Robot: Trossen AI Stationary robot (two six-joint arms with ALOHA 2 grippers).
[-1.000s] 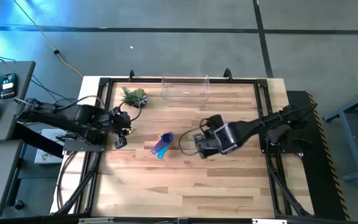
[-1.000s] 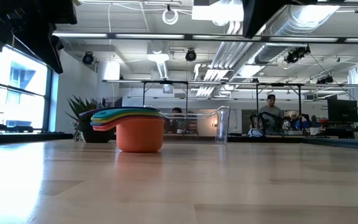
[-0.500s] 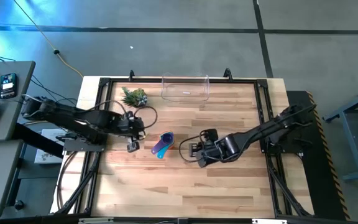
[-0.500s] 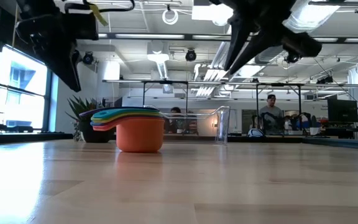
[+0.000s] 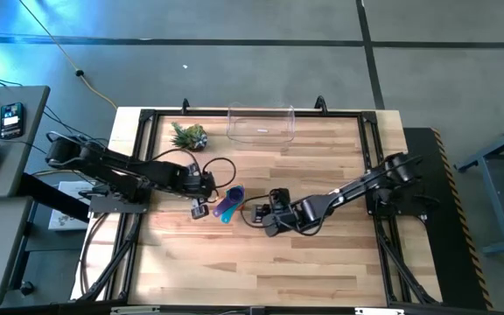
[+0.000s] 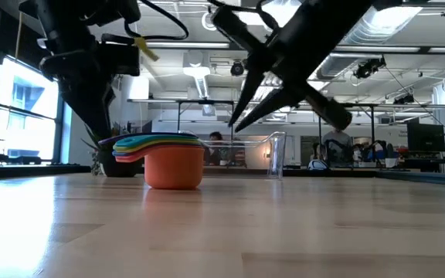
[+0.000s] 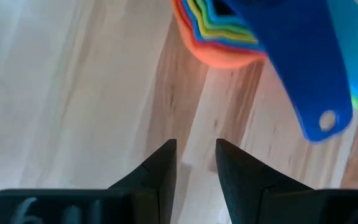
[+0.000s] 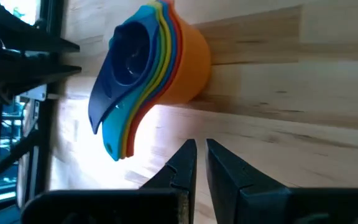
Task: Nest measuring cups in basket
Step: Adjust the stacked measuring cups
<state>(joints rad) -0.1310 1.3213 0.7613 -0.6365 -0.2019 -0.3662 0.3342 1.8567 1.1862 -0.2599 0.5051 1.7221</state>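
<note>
The measuring cups [image 5: 228, 204] stand nested in one stack on the table's middle, resting on the orange outer cup's base [image 6: 173, 171], with the blue cup [image 8: 129, 59] innermost and the handles fanned out. The clear basket [image 5: 234, 124] stands apart at the far edge. My left gripper [image 5: 199, 211] hovers just left of the stack, its fingers [image 7: 163, 165] slightly open over bare wood. My right gripper [image 5: 265, 220] hangs just right of the stack, shut, pointing toward the orange cup [image 8: 188, 62]. Neither gripper touches the cups.
A spiky green plant [image 5: 189, 136] sits at the far left, near the basket [image 6: 276, 154]. Cables loop from both arms over the table near the stack [image 7: 229, 31]. Bare wood lies on the near side of the stack. People show in the room behind.
Both arms have reached in toward the stack. My left gripper has moved toward the table's right and near edge, ending beside the cups. My right gripper has moved toward the left and down, stretching its arm out. The stack has stayed where it was.
</note>
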